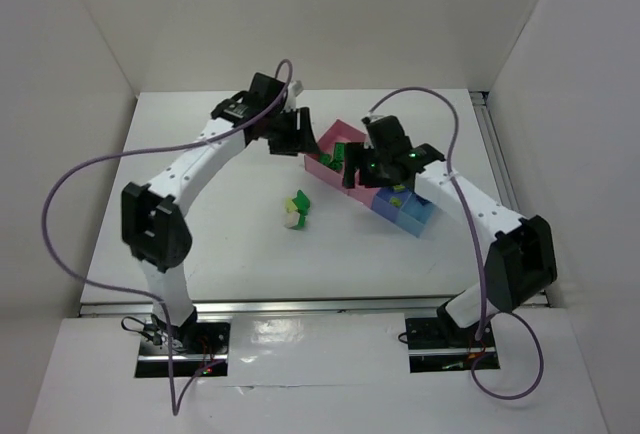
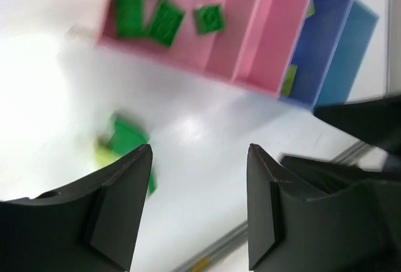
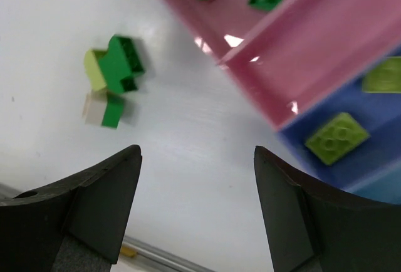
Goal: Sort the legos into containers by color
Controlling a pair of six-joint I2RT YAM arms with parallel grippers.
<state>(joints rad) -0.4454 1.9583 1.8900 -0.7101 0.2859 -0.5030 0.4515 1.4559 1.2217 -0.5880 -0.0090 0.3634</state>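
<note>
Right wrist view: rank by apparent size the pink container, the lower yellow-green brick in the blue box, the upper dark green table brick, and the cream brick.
1. pink container
2. yellow-green brick and dark green brick: these look alike, so not ranked
3. cream brick, partly hidden

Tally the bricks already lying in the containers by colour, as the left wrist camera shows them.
dark green bricks: 4, all in the end pink box
yellow-green bricks: 2, both in the blue box
Total: 6
</note>
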